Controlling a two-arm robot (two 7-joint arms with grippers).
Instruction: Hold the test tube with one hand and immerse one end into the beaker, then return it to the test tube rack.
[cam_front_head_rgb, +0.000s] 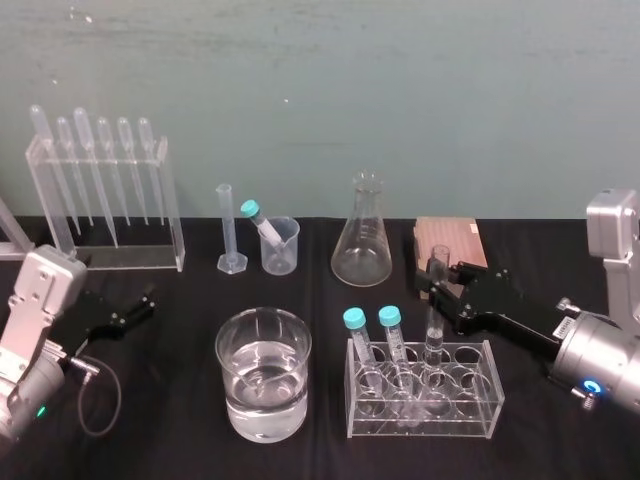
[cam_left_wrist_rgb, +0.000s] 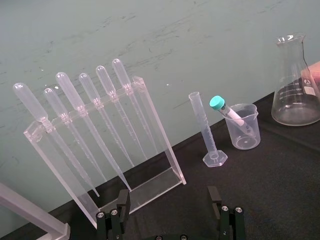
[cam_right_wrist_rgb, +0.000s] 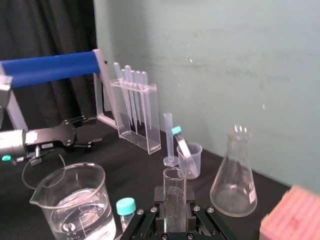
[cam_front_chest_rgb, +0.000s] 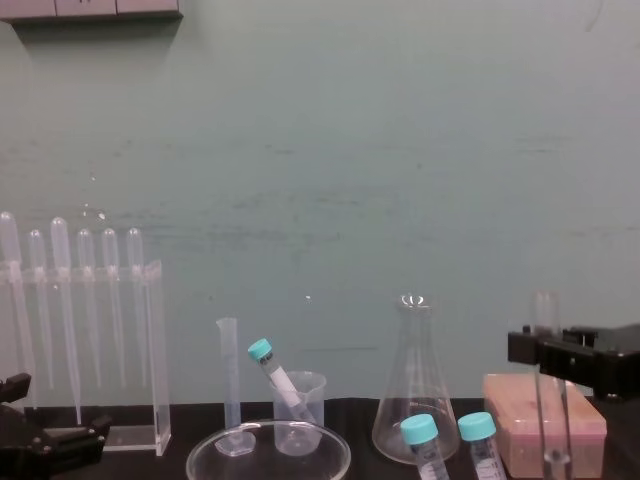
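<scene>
Teal wall, black counter; right claw pinches test tube in rack; left claw spread, idle.

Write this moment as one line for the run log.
right gripper: around test tube | test tube: upright in rack | beaker: holds clear liquid, left of rack | left gripper: open, idle at left

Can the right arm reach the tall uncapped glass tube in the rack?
Likely yes: the right gripper sits at the top of the tall uncapped glass test tube, nothing between; teal-capped tubes stand aside.
</scene>
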